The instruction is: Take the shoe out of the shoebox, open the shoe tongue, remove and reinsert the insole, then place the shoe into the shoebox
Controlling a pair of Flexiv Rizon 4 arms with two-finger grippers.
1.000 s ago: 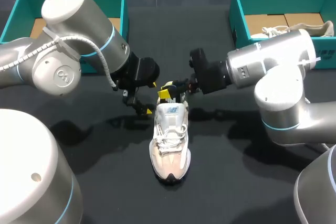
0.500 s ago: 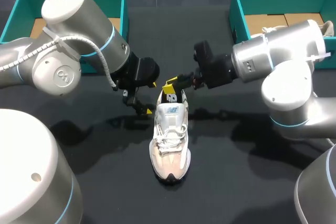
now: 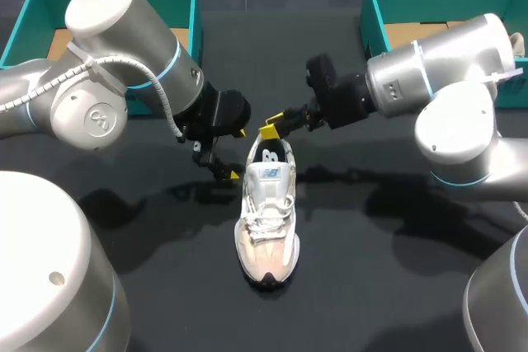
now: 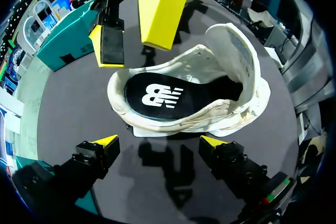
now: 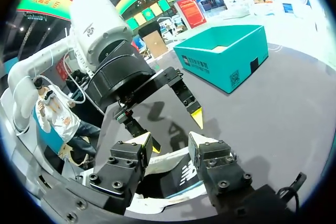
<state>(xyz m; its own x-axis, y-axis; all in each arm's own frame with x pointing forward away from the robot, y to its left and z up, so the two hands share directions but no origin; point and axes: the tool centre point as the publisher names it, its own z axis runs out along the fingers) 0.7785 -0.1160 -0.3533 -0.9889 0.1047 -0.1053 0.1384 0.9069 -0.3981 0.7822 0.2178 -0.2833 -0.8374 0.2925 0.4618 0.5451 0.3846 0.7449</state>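
Shoe (image 3: 266,220): a pale lace-up trainer lying flat on the black table (image 3: 371,269), outside both boxes, toe nearest the camera and heel farthest.
Insole (image 4: 163,95): black with a white mark, lying inside the shoe.
Left gripper (image 4: 160,141): just beside the shoe's heel, on the left arm's side, fingers spread wide and holding nothing.
Right gripper (image 3: 274,124): just above the shoe's heel opening, fingers apart and gripping nothing.
Shoeboxes: both teal, beyond the shoe and well apart from it. The left shoebox (image 3: 33,6) is far to its left, the right shoebox (image 3: 375,30) far to its right.
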